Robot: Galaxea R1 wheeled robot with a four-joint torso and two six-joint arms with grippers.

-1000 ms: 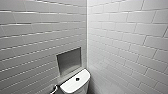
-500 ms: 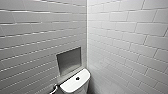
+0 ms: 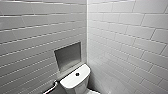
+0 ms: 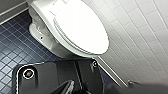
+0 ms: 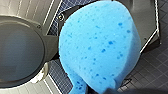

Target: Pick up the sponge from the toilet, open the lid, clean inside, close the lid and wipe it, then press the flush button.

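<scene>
Your right pincer is clamped on the sponge, holding it in the air close against the right wrist plate. Your left wrist is tilted downward, with its dark left wrist plate and jointed bar in front of the lens. How its grip is set cannot be made out.

Some change is detectable from the earlier moments to now. In the head view, the toilet, flush button and wall recess sit slightly higher now than at the two earlier moments. A slight camera shift and a rise of both pincers are registered.
</scene>
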